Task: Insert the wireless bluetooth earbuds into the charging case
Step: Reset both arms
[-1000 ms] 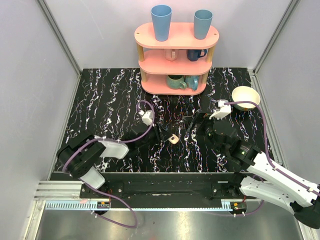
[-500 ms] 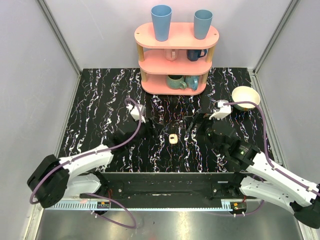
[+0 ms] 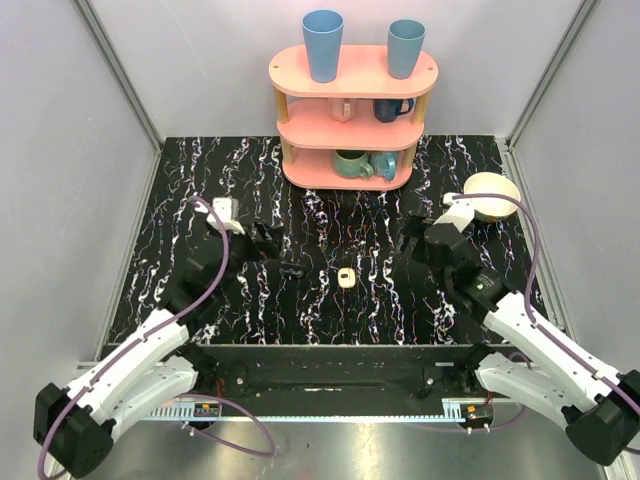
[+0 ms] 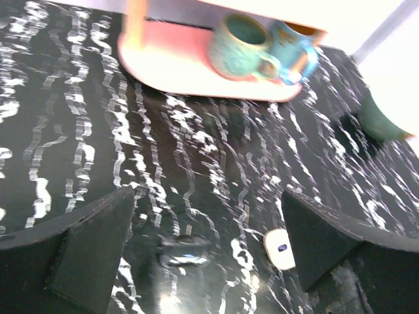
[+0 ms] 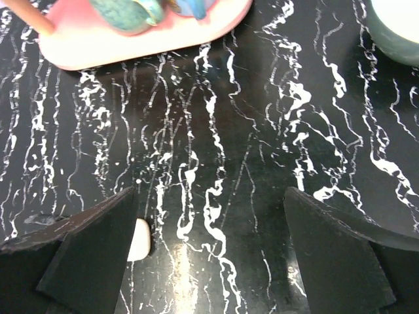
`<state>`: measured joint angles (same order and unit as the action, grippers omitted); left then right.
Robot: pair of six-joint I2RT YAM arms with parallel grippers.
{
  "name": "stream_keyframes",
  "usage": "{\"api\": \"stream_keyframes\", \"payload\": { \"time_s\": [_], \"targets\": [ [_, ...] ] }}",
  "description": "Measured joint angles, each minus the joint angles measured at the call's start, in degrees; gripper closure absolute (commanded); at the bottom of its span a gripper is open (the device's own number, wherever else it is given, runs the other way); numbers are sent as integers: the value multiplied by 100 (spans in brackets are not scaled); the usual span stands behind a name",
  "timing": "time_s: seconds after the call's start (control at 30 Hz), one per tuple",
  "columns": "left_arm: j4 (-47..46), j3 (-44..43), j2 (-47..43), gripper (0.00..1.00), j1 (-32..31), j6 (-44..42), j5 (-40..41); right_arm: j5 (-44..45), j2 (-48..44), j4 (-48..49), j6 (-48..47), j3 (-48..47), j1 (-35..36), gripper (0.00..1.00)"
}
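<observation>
Black stone with white veins covered the bench (image 3: 190, 180), and grey walls stood around it. At the back stood a pink shelf (image 3: 353, 76) with two blue cups (image 3: 322, 45) on top and mugs (image 3: 352, 163) on the lower boards. A cream bowl (image 3: 470, 186) sat at the right side.

The charging case (image 3: 345, 277) lay flat on the bench, a little before the middle, between the two arms and touching neither. Just to its left lay a small dark piece (image 3: 291, 270); I could not tell what it was. The earbuds were too small for me to make out.

The left claw (image 4: 208, 201) hung low over the bench with its fingers spread wide and nothing between them. The right claw (image 5: 209, 193) was spread wide too, also with nothing between its fingers, and the case showed beside its left finger.
</observation>
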<state>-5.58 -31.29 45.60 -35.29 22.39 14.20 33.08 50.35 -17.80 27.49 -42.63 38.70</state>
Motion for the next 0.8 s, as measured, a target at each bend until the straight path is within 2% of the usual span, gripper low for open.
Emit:
{"api": "stream_keyframes", "payload": {
  "time_s": [0.23,0.4,0.47,0.6,0.8],
  "targets": [
    [339,181,-435,1,1467,149,-374,-892,313,-352,-24,-323,-1054,0],
    [520,365,-575,1,1528,625,-122,-2358,826,-391,-26,-549,-2424,0],
    [750,334,-555,1,1528,796,7,-2579,1045,-431,-42,-549,-2804,0],
    [1163,140,-431,1,1528,1102,251,-2533,1314,-369,-170,-490,-2870,0],
    [1211,138,-442,1,1528,1327,424,-2035,1244,98,-387,46,-2889,0]
  ]
}}
